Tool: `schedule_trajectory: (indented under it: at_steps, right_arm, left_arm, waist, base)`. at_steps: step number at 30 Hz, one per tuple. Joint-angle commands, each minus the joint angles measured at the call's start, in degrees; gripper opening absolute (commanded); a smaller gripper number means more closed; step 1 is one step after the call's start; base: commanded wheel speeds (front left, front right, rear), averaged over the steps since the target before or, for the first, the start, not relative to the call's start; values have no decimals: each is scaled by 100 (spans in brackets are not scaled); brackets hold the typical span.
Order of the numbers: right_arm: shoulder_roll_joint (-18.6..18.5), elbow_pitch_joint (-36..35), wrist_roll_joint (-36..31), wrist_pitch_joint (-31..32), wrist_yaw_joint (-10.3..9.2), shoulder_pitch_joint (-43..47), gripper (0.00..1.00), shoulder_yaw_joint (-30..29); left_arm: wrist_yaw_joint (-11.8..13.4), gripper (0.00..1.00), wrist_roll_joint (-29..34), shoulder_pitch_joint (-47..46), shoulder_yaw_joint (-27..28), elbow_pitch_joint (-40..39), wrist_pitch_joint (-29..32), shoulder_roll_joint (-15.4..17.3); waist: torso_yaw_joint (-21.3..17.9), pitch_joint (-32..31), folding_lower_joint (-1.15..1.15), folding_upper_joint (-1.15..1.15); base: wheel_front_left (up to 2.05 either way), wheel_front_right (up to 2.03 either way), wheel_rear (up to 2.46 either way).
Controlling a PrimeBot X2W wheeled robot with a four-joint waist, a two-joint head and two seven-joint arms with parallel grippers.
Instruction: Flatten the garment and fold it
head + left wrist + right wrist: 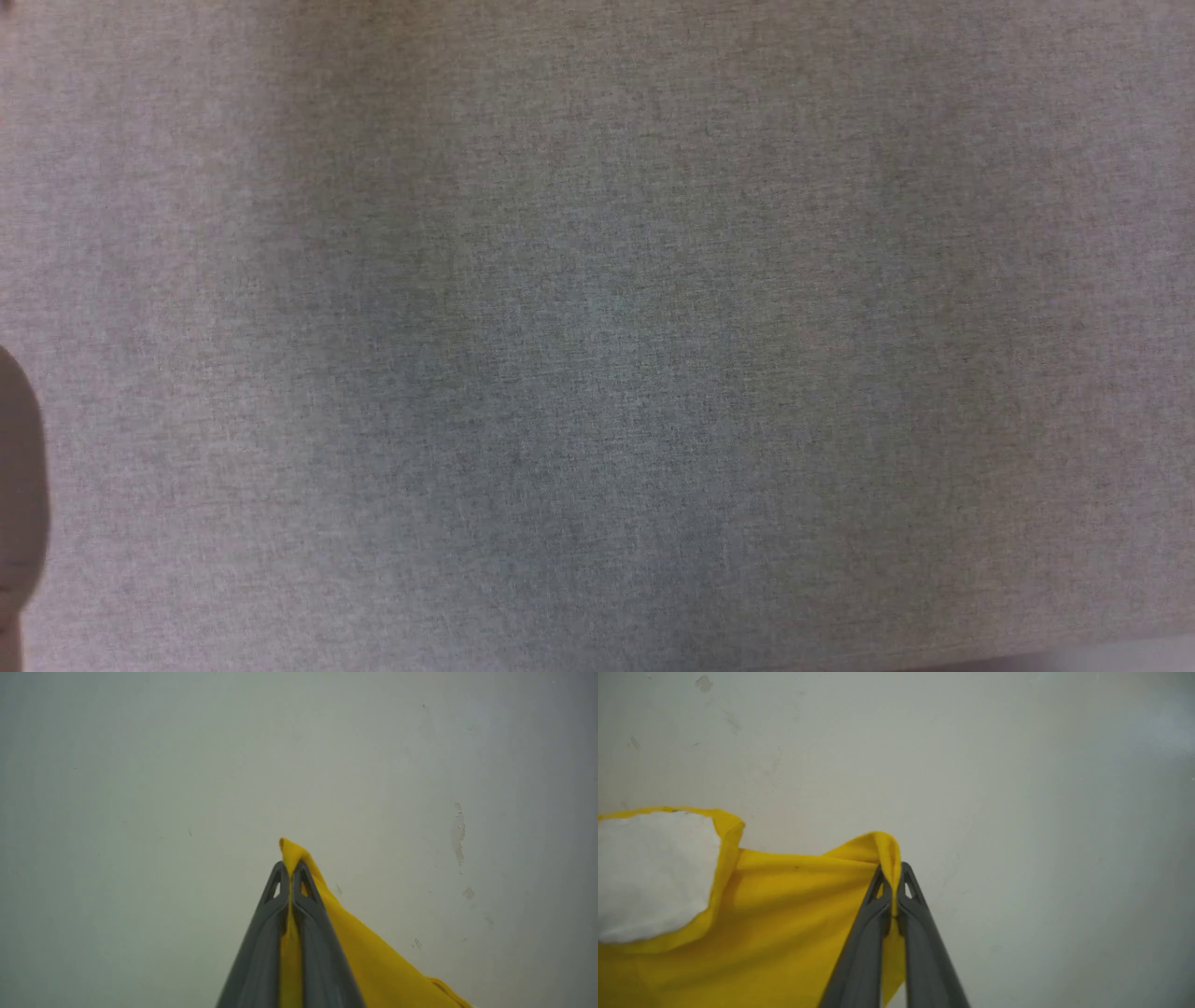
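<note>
**Clerk:** Start with what is closest to the lens.

**Inspector:** Left gripper (290, 865), seen from its own wrist. The two dark fingers are pressed together on a fold of the yellow T-shirt (373, 961). A small tuft of cloth sticks out past the tips.

**Clerk:** Where does the rest of the shirt go there?

**Inspector:** It falls away to the lower right of that view, in front of a pale scuffed surface (140, 788).

**Clerk:** And the right gripper (891, 870)?

**Inspector:** Also clamped on the shirt, with an edge of cloth nipped between the tips. From there the cloth spreads to the left of that view. A white patch (649, 872) bordered by a yellow band lies at the far left.

**Clerk:** And the head camera?

**Inspector:** Grey woven fabric (597, 336), with a blurred dark shape (19, 485) at the left edge. I cannot tell what that shape is.
</note>
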Motion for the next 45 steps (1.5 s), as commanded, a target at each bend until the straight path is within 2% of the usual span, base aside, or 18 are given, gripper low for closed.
schedule_trajectory:
  at_steps: [1,6,10,14,20,25,30,36,40,45]
  right_arm:
    - [23,103,11,-38,-13,108,0,57]
    - [-47,526,287,-145,-13,706,0,482]
    - [-141,726,599,-187,-13,1444,0,851]
    - [-353,591,975,-113,-13,2392,0,1226]
    - [-629,-96,1620,295,-13,4171,0,1271]
    - [-709,-884,1756,620,-13,5720,0,817]
    - [-399,-1561,1854,1084,-13,7120,0,118]
    - [438,-2150,1922,1976,-13,8530,0,-886]
    - [998,-2457,1867,2532,-13,9224,0,-1409]
    - [1230,-2615,1898,2892,-13,9838,0,-1813]
  left_arm:
    - [-58,0,-13,191,1,101,-11,17]
    - [-326,0,-69,1046,-125,705,154,29]
    - [-532,0,48,1957,-513,1092,541,24]
    - [-696,0,141,2921,-1014,1160,901,-3]
    - [-769,0,-158,4435,-1390,692,1448,-85]
    - [-646,0,-637,5829,-1191,-185,1595,-266]
    - [-357,0,-1022,7237,-1028,-1008,1815,-506]
    - [16,0,-1270,8508,-906,-1691,2003,-730]
    - [222,0,-1308,9111,-855,-1856,2005,-837]
    - [394,0,-1312,9581,-813,-1807,2030,-873]
  waist:
    - [10,5,0,0]
    - [30,-41,0,0]
    - [82,-230,0,0]
    - [162,-524,0,0]
    - [213,-1116,0,0]
    - [219,-1634,0,0]
    - [219,-2033,0,0]
    - [239,-2376,0,0]
    - [239,-2554,0,0]
    - [274,-2685,0,0]
  base:
    - [0,0,0]
    - [0,0,0]
    - [0,0,0]
    - [0,0,0]
    - [0,0,0]
    - [0,0,0]
    - [0,0,0]
    - [0,0,0]
    - [0,0,0]
    - [0,0,0]
